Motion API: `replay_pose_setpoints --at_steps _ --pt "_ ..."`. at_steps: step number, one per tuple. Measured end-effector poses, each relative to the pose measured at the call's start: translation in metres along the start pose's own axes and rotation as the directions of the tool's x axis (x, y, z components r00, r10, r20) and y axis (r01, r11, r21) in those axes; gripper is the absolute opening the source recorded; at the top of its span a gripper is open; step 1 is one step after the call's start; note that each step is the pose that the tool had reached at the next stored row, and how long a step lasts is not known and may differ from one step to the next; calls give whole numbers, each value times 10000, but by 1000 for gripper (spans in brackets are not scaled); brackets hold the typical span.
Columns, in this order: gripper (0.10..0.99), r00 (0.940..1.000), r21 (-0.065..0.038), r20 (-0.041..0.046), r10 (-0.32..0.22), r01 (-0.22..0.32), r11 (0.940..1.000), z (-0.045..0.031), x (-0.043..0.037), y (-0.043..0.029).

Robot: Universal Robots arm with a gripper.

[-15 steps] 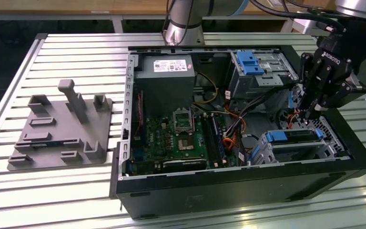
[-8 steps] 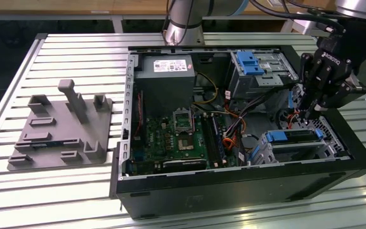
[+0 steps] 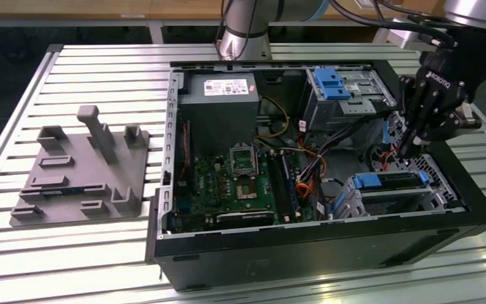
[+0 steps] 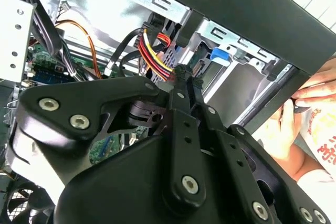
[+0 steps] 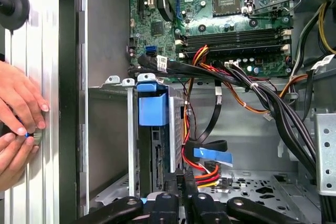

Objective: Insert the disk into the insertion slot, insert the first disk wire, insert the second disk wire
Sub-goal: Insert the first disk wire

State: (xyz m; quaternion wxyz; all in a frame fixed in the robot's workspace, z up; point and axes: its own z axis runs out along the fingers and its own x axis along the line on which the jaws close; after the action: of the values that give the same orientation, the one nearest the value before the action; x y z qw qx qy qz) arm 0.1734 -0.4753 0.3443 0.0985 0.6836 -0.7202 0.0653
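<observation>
Disk [image 5: 153, 109] is already seated in the insertion slot [image 3: 399, 197], low at the exterior view's right inside the open case [image 3: 311, 244] on the bench [image 3: 99, 76]. Gripper [image 3: 409, 151] hangs inside the case just beside the cage's open end, on the side toward the taller bay with the blue latch [image 3: 334, 85]. Jaws are drawn tight together. In both wrist views their tips sit right at the red-yellow-black wire bundle [image 4: 153, 53], touching or nearly so; can't tell whether a plug is pinched between them. Key relation: in the first wrist view the disk's connector end faces the jaws head-on, just beside the tips. I'd judge its long axis runs straight away from them into the cage, which is the line a plug would mate along. Disk's look from here: bright blue carrier tab at one end of the visible edge, a thin dark connector strip running from it, perforated silver cage wall alongside; label face hidden. A person's hands [image 5: 18, 114] are over the slatted table beside the case, well apart from the jaws.
</observation>
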Motion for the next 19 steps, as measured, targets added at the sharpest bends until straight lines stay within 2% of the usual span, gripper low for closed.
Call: replay_pose_setpoints --at_steps 10,12,13,17,19 --pt "165 10000 0 -2 0 0 10000 4 2 0" --pt "165 10000 20 30 -7 7 10000 7 22 10" --pt "165 10000 33 97 -6 6 10000 10 31 12" --pt "165 9985 66 542 -19 15 10000 13 68 13" --pt "165 9974 66 716 -26 21 10000 16 94 12"
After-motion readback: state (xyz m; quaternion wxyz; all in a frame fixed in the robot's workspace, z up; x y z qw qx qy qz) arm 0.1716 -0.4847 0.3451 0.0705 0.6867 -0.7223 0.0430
